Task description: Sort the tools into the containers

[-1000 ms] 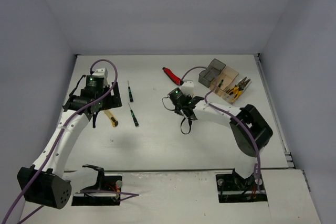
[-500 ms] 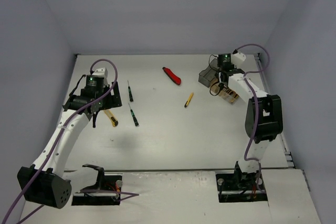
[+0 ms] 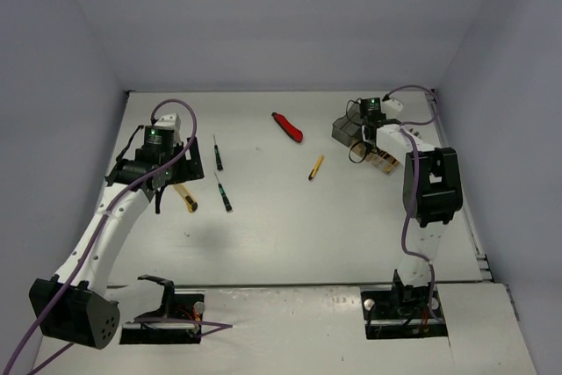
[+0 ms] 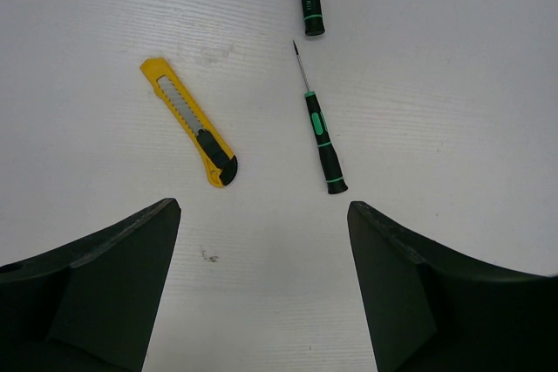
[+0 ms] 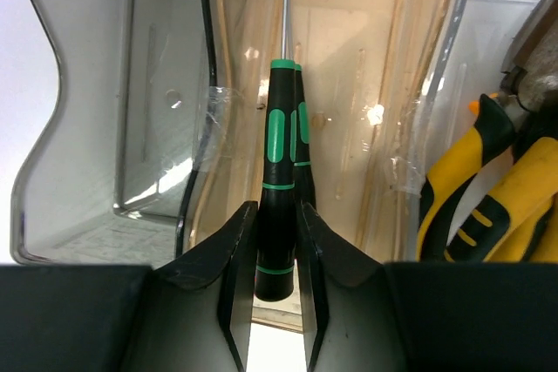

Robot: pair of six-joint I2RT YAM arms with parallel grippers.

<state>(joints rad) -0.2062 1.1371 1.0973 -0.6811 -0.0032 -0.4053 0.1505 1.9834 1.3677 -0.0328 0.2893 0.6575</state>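
Observation:
My right gripper [image 5: 277,215] is shut on a black screwdriver with green marks [image 5: 279,163], held lengthwise over the translucent tan bin [image 5: 366,84]. A second such screwdriver [image 5: 302,141] lies just behind it. The dark grey bin [image 5: 157,111] is to its left, and yellow-handled pliers [image 5: 488,206] are in the clear bin to its right. In the top view this gripper [image 3: 364,129] is over the bins at the far right. My left gripper [image 4: 261,206] is open and empty above the table, near a yellow utility knife [image 4: 190,124] and a screwdriver [image 4: 320,141].
On the table lie the yellow knife [image 3: 185,198], two screwdrivers [image 3: 218,154] [image 3: 225,192], a red utility knife [image 3: 287,126] and a small yellow-and-black tool [image 3: 315,167]. The right arm covers most of the bin row [image 3: 379,161].
My right arm has swung from the table's middle to the bins at the far right, uncovering the small yellow tool. My left arm has not moved.

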